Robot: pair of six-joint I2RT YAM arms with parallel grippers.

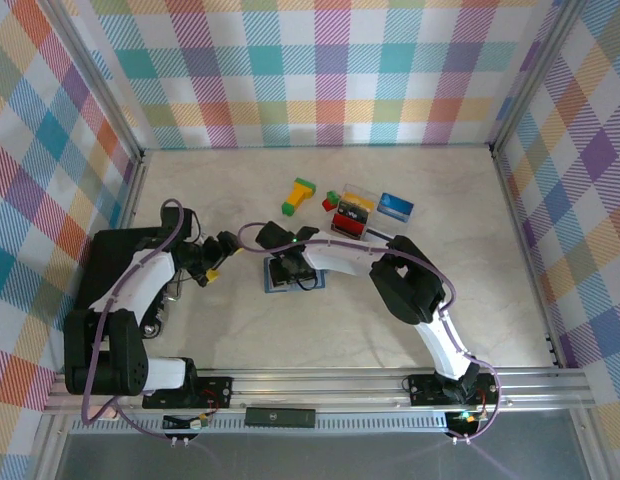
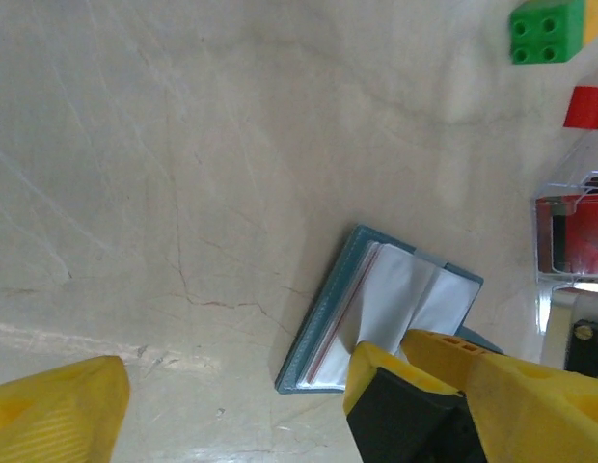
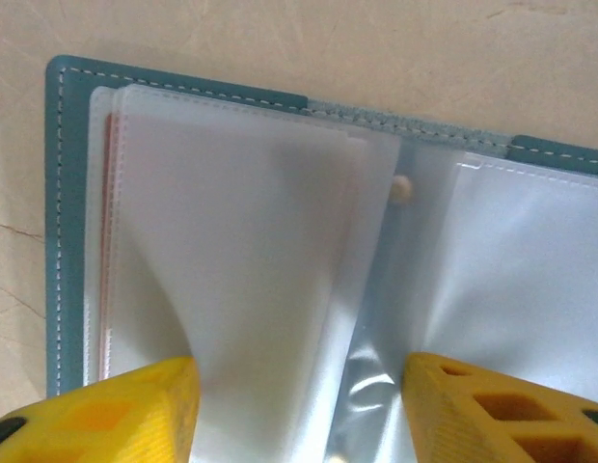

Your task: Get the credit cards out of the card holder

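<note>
The slate-blue card holder (image 1: pixel 316 283) lies open on the table, its clear sleeves (image 3: pixel 251 222) fanned up. A thin red edge (image 3: pixel 107 241) shows inside the left stack of sleeves, and the same red line appears in the left wrist view on the card holder (image 2: pixel 376 289). My right gripper (image 3: pixel 299 386) is low over the holder (image 3: pixel 63 193) and open, with one yellow finger on each side of a raised clear sleeve. My left gripper (image 1: pixel 215 262) hovers just left of the holder, open and empty. A blue card (image 1: pixel 395 206), a yellow-and-black card (image 1: pixel 356 203) and a red card (image 1: pixel 344 222) lie behind the holder.
A yellow-and-green block (image 1: pixel 300 195) and small red and green cubes (image 1: pixel 331 200) sit at the back near the cards. A clear plastic case (image 2: pixel 564 231) stands around the red card. Checkered walls close in three sides. Bare tabletop stretches to the right.
</note>
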